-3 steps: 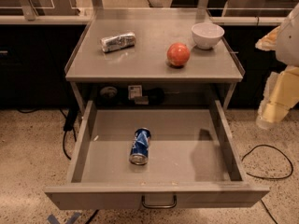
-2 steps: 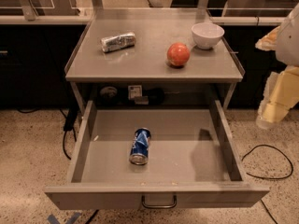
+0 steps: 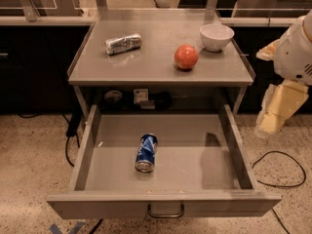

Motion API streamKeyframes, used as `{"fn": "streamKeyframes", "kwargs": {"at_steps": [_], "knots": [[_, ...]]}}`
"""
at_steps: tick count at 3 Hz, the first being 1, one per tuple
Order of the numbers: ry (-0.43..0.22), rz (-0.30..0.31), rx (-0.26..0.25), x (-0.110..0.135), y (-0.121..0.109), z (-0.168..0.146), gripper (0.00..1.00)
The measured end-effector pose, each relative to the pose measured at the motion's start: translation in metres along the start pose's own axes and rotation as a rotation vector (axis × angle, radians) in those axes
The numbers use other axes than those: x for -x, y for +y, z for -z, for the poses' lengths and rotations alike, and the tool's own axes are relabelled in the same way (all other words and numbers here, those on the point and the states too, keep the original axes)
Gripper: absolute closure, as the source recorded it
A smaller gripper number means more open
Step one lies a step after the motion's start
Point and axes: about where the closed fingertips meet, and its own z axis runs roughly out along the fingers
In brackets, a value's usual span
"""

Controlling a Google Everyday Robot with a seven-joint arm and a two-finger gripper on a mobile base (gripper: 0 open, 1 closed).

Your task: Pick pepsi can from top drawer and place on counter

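Arm: white rounded arm housing (image 3: pixel 296 48), at the upper right edge of the view, partly cut off by the frame.
Gripper: pale cream-yellow gripper (image 3: pixel 272 120), hanging just below that housing, tilted down and leftward, in mid-air at mid-height.

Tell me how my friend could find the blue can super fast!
Find the wide grey top drawer pulled open below the counter. The pepsi can lies on its side alone there, left of middle, away from the gripper off to the right. It is blue with white and red, unlike the crinkled silver can on the counter.
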Motion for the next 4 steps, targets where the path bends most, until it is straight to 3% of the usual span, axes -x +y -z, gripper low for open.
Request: {"fn": "streamKeyframes", "kwargs": {"at_steps": [1, 2, 4], "knots": [[-0.051, 0.038, 0.029, 0.014, -0.001, -0.035, 0.00], [-0.137, 0.110, 0.088, 0.043, 0.003, -0.085, 0.00], [-0.212, 0.192, 0.138, 0.077, 0.015, -0.132, 0.00]]}}
